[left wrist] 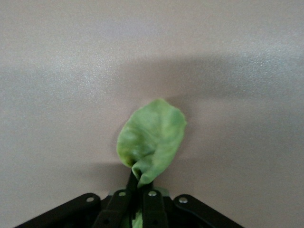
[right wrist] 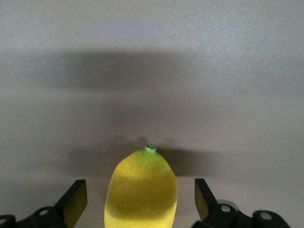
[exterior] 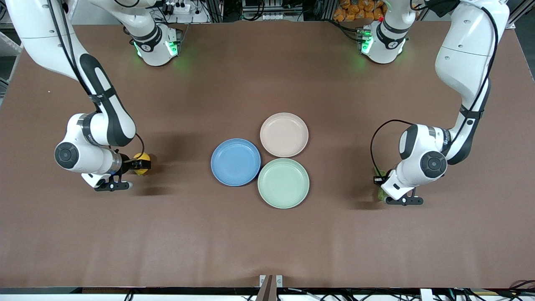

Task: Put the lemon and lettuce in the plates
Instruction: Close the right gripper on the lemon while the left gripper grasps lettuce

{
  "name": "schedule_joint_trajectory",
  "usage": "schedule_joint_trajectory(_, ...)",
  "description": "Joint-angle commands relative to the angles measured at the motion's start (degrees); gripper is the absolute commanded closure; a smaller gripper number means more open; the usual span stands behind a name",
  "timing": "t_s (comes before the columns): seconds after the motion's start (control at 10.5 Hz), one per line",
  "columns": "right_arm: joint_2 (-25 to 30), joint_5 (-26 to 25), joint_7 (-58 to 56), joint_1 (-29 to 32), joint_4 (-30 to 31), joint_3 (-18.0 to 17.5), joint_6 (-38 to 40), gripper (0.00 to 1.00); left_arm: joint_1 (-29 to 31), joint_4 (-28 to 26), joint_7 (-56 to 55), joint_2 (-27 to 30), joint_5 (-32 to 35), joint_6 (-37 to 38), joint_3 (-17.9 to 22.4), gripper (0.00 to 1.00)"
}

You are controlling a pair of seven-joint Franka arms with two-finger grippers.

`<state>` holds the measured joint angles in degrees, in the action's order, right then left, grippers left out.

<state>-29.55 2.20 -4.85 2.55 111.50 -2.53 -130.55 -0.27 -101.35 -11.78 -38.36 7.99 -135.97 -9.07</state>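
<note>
— What is held by the left end effector (left wrist: 137,199)?
— The lettuce (left wrist: 152,145) is pinched, low over the counter (exterior: 267,234).
— And the right end effector (right wrist: 137,204)?
— It is spread around the lemon (right wrist: 141,190); contact cannot be told. The plates (exterior: 235,162) are bare.

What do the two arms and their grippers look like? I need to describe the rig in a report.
Both arms have glossy white shells with black joint bands and thin black cables looping along them. Their bases glow green. The left gripper and right gripper are black, with dark bolted linkages and flat black fingers.
</note>
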Motion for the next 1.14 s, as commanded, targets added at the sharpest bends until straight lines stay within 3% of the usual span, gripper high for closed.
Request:
schedule_joint_trajectory(0.0,0.6,1.1,-0.6,0.2,1.5,-0.1,-0.8,0.0,-0.3,0.5,-3.2,1.3,1.5,1.0,-0.3,1.0)
schedule_joint_trajectory(0.09,0.6,1.1,-0.6,0.2,2.1,-0.1,-0.8,0.05,-0.4,0.8,-3.7,2.3,1.5,2.1,-0.3,1.0)
schedule_joint_trajectory(0.19,0.6,1.1,-0.7,0.2,2.1,-0.1,-0.8,0.32,-1.0,1.2,-4.2,3.3,1.4,3.4,-0.3,1.0)
schedule_joint_trajectory(0.28,0.7,1.1,-0.7,0.2,2.1,-0.1,-0.7,0.7,-1.3,2.1,-4.8,4.4,1.2,5.5,-0.3,1.0)
schedule_joint_trajectory(0.38,0.8,1.1,-0.7,0.2,2.1,-0.2,-0.3,0.92,-1.6,3.2,-4.8,5.5,0.9,7.9,-0.4,1.0)
schedule_joint_trajectory(0.47,1.2,1.1,-0.5,0.2,2.1,-0.2,0.0,1.0,-1.7,3.5,-5.1,6.8,0.6,9.4,-0.5,1.0)
schedule_joint_trajectory(0.66,2.5,1.6,-0.1,-0.3,0.4,-0.5,3.0,1.0,-2.3,3.6,-7.4,9.3,0.6,11.2,-1.6,1.0)
schedule_joint_trajectory(0.85,2.7,8.9,1.6,-2.2,-6.0,-1.2,10.4,1.0,-2.4,3.6,-8.7,11.4,0.6,12.3,-2.8,1.0)
schedule_joint_trajectory(1.04,2.0,10.5,11.7,-5.8,-12.2,-3.6,12.6,1.0,-2.3,5.0,-10.5,12.8,0.5,15.4,-4.5,1.0)
